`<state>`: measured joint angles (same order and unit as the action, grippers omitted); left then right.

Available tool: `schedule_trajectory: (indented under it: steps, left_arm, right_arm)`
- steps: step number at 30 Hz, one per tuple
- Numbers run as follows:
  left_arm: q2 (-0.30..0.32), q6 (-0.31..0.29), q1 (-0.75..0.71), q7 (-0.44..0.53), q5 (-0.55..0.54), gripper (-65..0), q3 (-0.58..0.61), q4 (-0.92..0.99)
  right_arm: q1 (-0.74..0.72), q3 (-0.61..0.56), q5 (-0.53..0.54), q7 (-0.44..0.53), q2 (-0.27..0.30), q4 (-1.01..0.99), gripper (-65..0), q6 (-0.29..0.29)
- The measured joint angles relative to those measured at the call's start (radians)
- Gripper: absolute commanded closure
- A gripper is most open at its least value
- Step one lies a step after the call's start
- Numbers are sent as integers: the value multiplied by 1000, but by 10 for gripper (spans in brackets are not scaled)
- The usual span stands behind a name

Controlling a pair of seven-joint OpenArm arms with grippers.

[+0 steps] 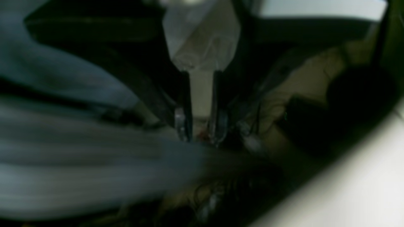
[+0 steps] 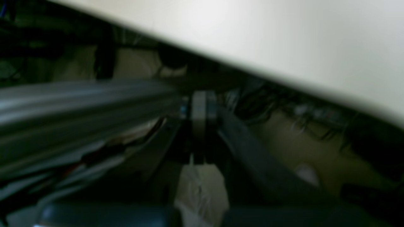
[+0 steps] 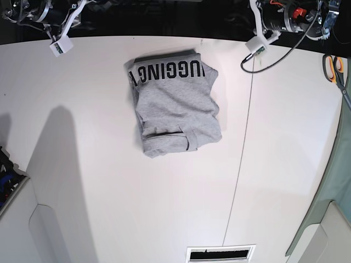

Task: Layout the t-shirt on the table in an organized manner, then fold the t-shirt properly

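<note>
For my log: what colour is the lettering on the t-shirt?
Black, on the grey t-shirt; base view shows it best.

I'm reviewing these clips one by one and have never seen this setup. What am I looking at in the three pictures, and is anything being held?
This is a two-armed robot at a white table. The base view looks straight down: the grey t-shirt lies folded into a compact bundle, black lettering along its far edge. Both arms are pulled back at the far edge of the table, clear of the shirt. Orange-handled scissors lie at the right edge.

The other two pictures come from cameras on each wrist, and both are dark and blurred. The left gripper shows its fingers slightly apart with nothing between them. The right gripper has its fingers pressed together, empty. Nothing is held.
</note>
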<state>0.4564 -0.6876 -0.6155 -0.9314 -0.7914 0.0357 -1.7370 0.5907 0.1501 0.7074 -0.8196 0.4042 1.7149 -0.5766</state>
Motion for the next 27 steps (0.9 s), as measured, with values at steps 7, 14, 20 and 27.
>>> schedule_trajectory:
  steps: [7,14,20,27]
  left_arm:
    - [-80,-2,-89,111,230,-116,3,152]
    - [-77,2,-47,291,364,-116,72,443]
    - [-80,62,100,303,362,-116,256,706]
    - [-161,72,246,358,331,-116,435,904]
  right_arm:
    - [86,-34,5,13,6,-70,0,0]
    - [90,-174,-140,131,0,-275,0,-4]
    - [21,-298,-385,190,-47,-476,0,2]
    - [-162,-351,-430,208,-92,-694,0,4]
